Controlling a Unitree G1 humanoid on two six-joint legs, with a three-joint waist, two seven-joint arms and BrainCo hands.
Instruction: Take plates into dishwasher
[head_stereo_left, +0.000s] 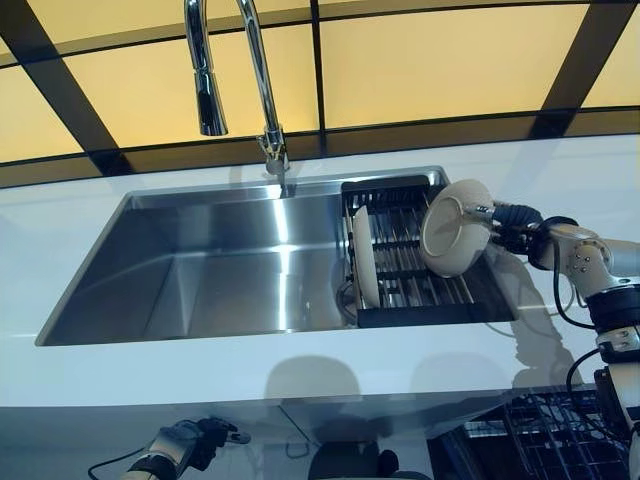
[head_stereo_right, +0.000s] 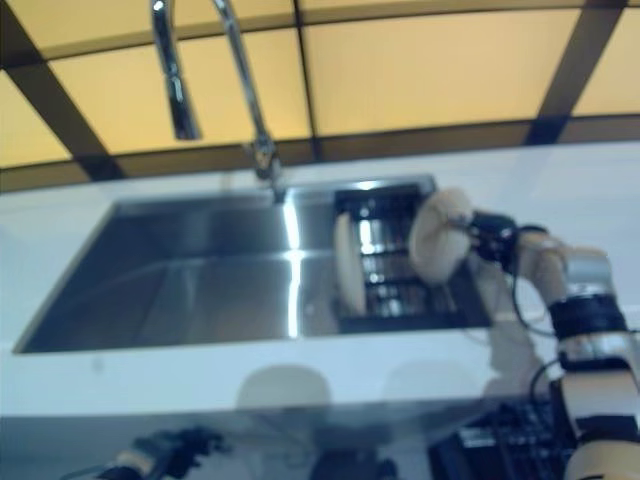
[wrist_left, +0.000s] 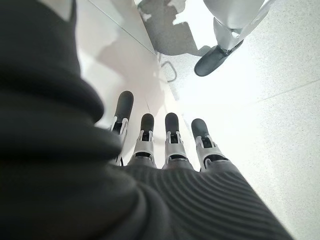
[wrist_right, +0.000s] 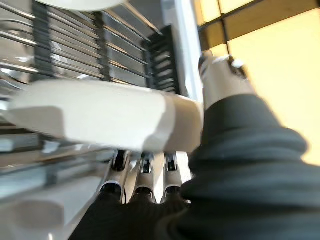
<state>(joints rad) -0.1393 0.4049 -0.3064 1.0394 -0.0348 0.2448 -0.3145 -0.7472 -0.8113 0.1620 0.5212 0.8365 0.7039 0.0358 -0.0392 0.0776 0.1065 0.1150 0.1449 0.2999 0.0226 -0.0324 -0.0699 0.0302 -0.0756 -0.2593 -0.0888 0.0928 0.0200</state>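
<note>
Cream ceramic is catching the light: a plate (head_stereo_left: 455, 228) is leaning tilted in the drying rack (head_stereo_left: 415, 290), its underside turned toward the sink, resting on the wires below it. The right hand (head_stereo_left: 497, 226) is closing around it at the rim, fingers (wrist_right: 142, 170) running under the plate's edge and the thumb (wrist_right: 220, 80) reaching over the top, as the right wrist view is showing from close up. A second plate (head_stereo_left: 364, 256) of the same cream colour is standing upright on edge in the left part of the rack, well apart from the first one.

The rack, black-framed with metal wires, is sitting in the right end of the stainless steel sink (head_stereo_left: 200, 270), which is set into a white countertop (head_stereo_left: 300, 370). A tall curved chrome faucet (head_stereo_left: 240, 80) is rising behind the basin, its spray head hanging over the left part. Down at the lower right, below the counter edge, a dark wire dishwasher rack (head_stereo_left: 545, 440) is showing.

The left hand (head_stereo_left: 195, 442) is hanging low beneath the counter, fingers (wrist_left: 172, 137) straight and relaxed, holding nothing, with pale floor (wrist_left: 270, 100) beyond them.
</note>
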